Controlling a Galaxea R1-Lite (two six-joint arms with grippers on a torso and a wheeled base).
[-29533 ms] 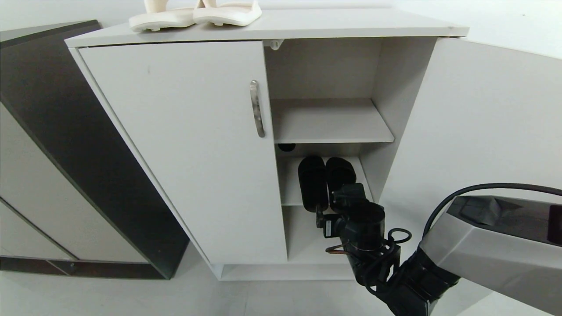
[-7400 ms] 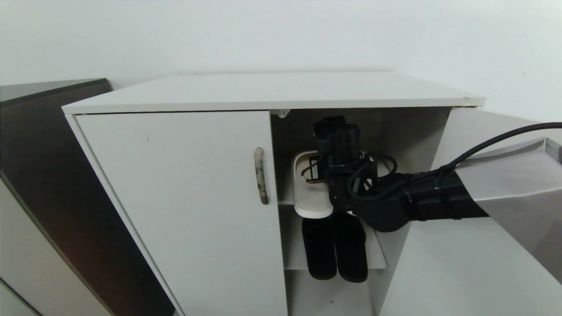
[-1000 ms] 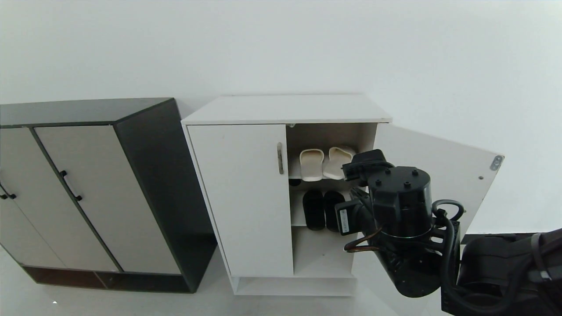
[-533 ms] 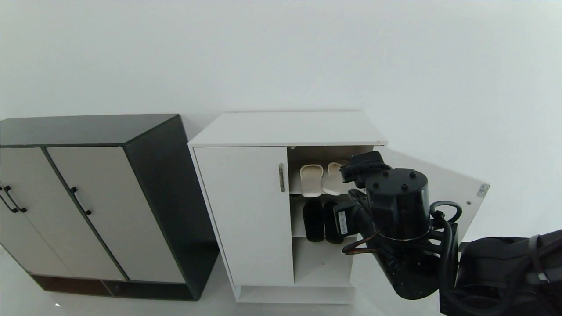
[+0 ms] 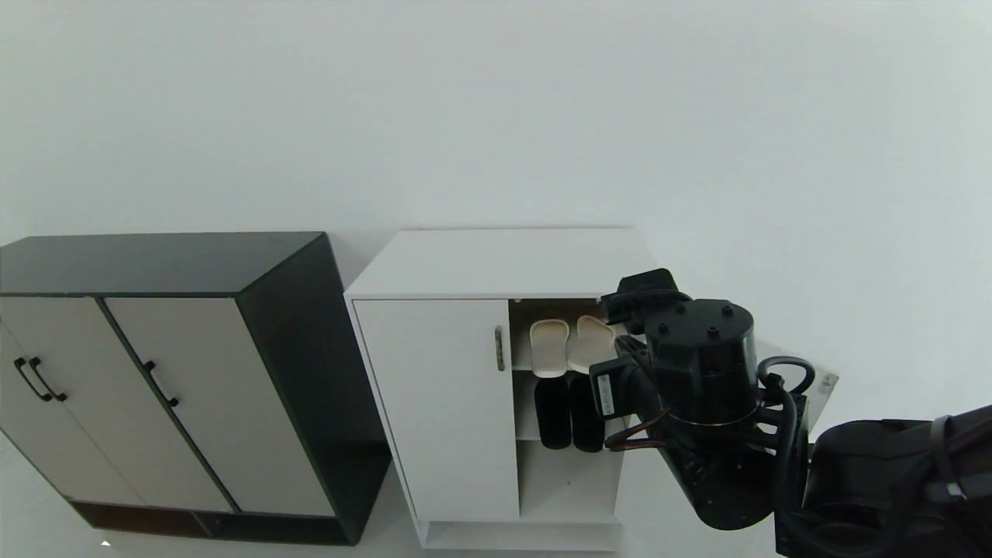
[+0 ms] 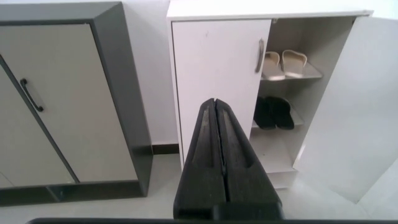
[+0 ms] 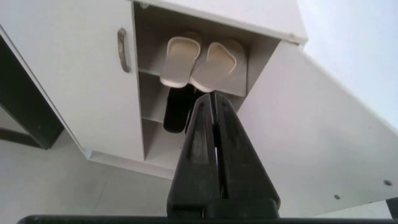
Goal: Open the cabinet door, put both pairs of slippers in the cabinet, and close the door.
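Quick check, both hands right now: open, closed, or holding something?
Left hand: closed, holding nothing.
Right hand: closed, holding nothing.

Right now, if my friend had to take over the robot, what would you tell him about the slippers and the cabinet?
Left gripper: shut, empty, held back from the white cabinet.
Right gripper: shut, empty, in front of the cabinet's open side.
White slippers lie on the upper shelf, black slippers one level below.
Done: door opened, both pairs inside.
Left: swing the right door shut.
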